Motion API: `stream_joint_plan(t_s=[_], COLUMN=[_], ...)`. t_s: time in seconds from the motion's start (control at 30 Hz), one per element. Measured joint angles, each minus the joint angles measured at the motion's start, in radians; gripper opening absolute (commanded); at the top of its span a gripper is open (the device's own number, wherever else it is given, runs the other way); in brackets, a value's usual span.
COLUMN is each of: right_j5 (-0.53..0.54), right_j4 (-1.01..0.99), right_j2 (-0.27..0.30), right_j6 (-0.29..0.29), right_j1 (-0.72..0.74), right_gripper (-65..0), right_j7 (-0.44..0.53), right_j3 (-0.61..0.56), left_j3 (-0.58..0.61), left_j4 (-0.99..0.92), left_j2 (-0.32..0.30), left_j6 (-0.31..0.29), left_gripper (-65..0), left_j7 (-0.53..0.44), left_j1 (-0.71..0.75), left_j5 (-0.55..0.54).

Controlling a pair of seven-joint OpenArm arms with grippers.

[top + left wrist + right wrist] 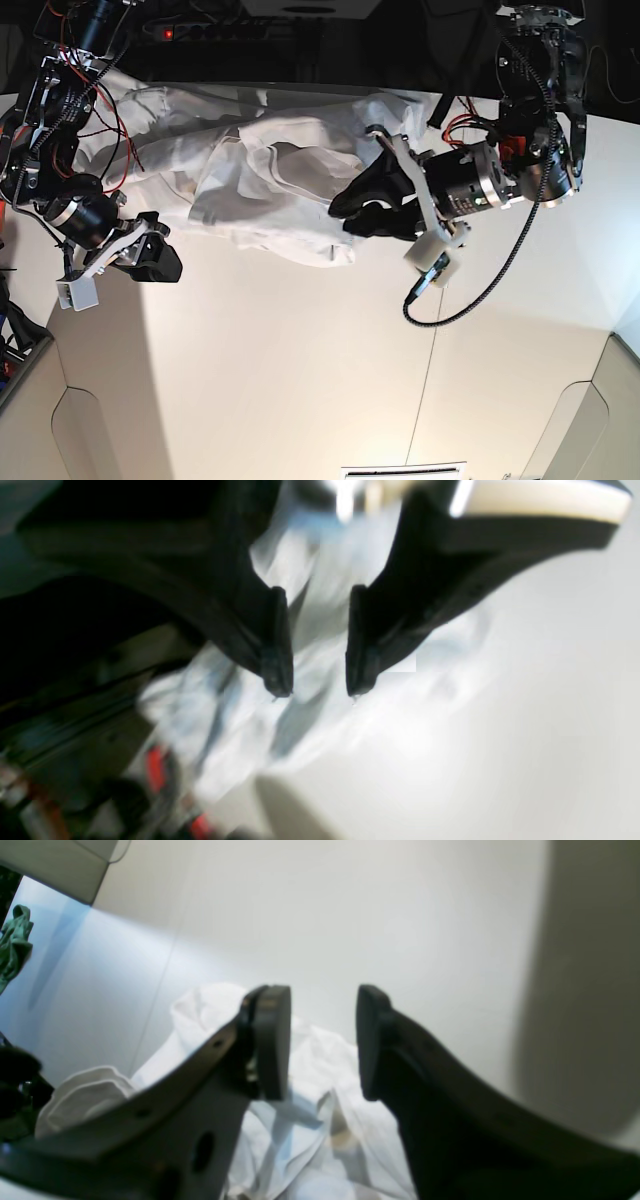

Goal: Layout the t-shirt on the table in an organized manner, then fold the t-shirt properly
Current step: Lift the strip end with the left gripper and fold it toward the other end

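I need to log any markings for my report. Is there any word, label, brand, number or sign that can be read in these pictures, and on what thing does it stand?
None can be read.
t-shirt: plain white, no print visible.
table: bare white surface, no writing.
Left wrist view: too blurred to show any text.

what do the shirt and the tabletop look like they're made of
The t-shirt: soft woven or knit cloth, probably cotton, matte white; it crumples into loose folds. The table: a hard, smooth, matte white board, perhaps laminate; light spreads evenly, with a thin seam.
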Motion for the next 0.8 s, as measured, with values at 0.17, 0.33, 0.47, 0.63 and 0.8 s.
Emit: stream_joint_plan(t_s=[0.17,0.33,0.47,0.63,0.8], right_j5=[0.0,0.0,0.0,0.0,0.001], right_j4=[0.0,0.0,0.0,0.0,0.0], right_j2=[0.0,0.0,0.0,0.0,0.0], right_j6=[0.0,0.0,0.0,0.0,0.0], right_j1=[0.0,0.0,0.0,0.0,0.0], right_gripper=[-44.0,-44.0,-44.0,-44.0,-44.0], right_j7=[0.0,0.0,0.0,0.0,0.0], right_j3=[0.0,0.0,0.0,0.0,0.0], left_j3=[-0.003,0.0,0.0,0.068,0.17], left_j4=[0.0,0.0,0.0,0.0,0.0], left_j2=[-0.037,-0.032,-0.032,-0.035,-0.035], left_j6=[0.0,-0.001,0.0,-0.001,-0.001], left_gripper=[-31.8,-31.8,-31.8,-31.8,-31.9], left_j7=[0.001,-0.061,-0.105,-0.106,-0.148], left_j1=[0.049,0.062,0.06,0.06,0.06], left_j5=[0.0,0.074,0.169,0.229,0.35])
